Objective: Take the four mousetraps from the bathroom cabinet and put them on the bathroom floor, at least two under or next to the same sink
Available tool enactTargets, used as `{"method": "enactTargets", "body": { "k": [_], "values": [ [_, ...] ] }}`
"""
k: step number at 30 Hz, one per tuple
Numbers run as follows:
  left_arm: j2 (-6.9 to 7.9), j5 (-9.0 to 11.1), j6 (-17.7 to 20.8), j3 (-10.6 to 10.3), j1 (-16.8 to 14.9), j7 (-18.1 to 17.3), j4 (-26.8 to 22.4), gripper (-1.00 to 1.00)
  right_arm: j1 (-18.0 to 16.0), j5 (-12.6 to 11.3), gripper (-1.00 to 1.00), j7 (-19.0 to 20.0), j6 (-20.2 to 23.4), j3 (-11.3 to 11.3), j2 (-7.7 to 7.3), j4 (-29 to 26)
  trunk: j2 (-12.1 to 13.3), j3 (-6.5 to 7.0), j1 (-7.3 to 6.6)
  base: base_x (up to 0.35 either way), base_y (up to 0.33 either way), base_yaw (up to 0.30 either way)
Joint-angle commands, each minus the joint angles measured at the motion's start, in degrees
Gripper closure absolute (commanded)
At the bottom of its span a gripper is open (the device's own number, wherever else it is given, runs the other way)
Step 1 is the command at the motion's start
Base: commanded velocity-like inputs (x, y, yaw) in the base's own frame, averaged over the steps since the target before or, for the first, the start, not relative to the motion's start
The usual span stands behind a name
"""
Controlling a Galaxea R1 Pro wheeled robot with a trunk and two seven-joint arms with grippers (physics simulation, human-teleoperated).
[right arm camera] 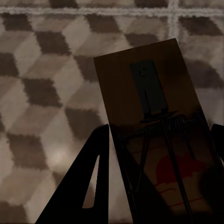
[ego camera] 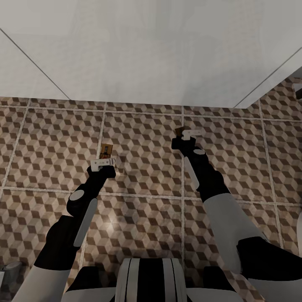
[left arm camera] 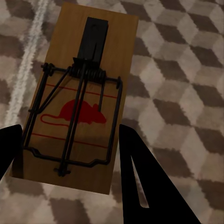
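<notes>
Item one: mousetrap [left arm camera: 77, 100], tan board with black wire spring and bar, bearing a red rat silhouette over red lines and no legible lettering, pinched between the fingers of the left gripper [ego camera: 102, 163] above the bathroom floor [ego camera: 142, 138]. Item two: second mousetrap [right arm camera: 158, 140], in shadow, its red mark partly visible, gripped between the fingers of the right gripper [ego camera: 189, 133], held over the cube-patterned tiles near a grout line, short of the white wall [ego camera: 151, 50].
</notes>
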Motion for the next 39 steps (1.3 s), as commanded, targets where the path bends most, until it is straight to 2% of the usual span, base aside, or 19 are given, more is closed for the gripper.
{"method": "enactTargets", "body": {
  "k": [1, 39],
  "values": [
    [0.02, 0.39, 0.27, -0.1, -0.02, 0.58, -0.08, 1.0, -0.02, -0.28, 1.0, -0.26, 0.7, 0.15, -0.02, -0.07, -0.01, -0.03, -0.01, 0.0, 0.0, 0.0],
    [0.02, 0.3, 0.18, -0.02, -0.02, 0.68, -0.08, 1.0, -0.02, -0.3, 1.0, -0.24, 1.39, 0.39, 0.49, -0.05, -0.01, -0.03, -0.01, 0.0, 0.0, 0.0]
  ]
}}
